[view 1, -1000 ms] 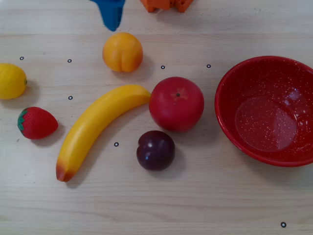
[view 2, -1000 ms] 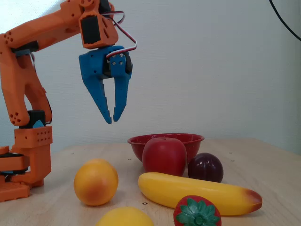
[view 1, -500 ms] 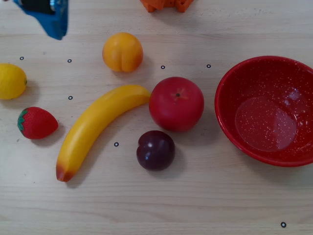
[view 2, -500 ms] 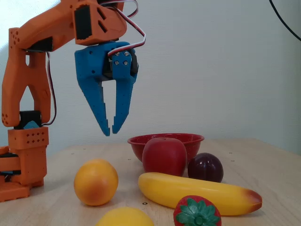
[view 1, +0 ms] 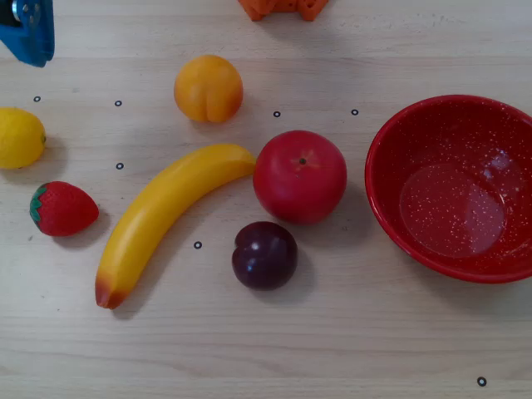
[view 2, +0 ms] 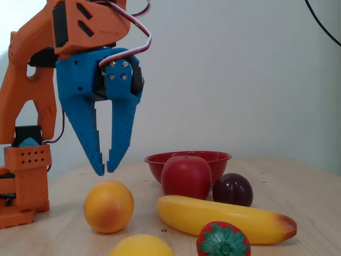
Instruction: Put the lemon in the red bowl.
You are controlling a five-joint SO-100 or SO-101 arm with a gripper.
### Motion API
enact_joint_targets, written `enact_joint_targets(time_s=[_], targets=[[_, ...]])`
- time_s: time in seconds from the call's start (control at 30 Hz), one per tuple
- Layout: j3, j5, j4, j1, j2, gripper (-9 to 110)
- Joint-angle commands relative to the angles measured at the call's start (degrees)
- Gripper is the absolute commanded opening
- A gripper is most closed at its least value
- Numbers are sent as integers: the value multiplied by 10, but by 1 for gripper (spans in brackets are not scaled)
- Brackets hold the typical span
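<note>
The lemon (view 1: 18, 137) is a small bright-yellow oval lying at the far left of the table in the overhead view. In the fixed view only its top (view 2: 141, 246) shows at the bottom edge. The red bowl (view 1: 384, 150), speckled white and empty, stands at the right, and its rim (view 2: 187, 157) shows behind the apple in the fixed view. My blue gripper (view 2: 105, 169) hangs in the air with its tips together and holds nothing. It is above the table, nearer the fixed camera than the peach. In the overhead view part of it (view 1: 29, 37) shows at the top left, beyond the lemon.
Between lemon and bowl lie a strawberry (view 1: 62, 208), a long banana (view 1: 166, 216), a peach (view 1: 208, 87), a red apple (view 1: 299, 176) and a dark plum (view 1: 264, 254). The orange arm base (view 2: 24, 176) stands at the left of the fixed view.
</note>
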Motion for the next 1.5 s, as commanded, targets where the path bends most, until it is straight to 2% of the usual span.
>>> enact_joint_targets(time_s=[0.0, 0.4, 0.73, 0.83, 0.93, 1.2, 1.47], targets=[[-68, 22, 11, -26, 18, 0], [-225, 57, 18, -71, -93, 0], [-253, 109, 24, -94, -126, 1], [-251, 129, 21, -103, -126, 10], [-254, 142, 20, -112, -130, 26], [-253, 156, 5, -123, -148, 50], [-229, 160, 0, -114, -163, 63]])
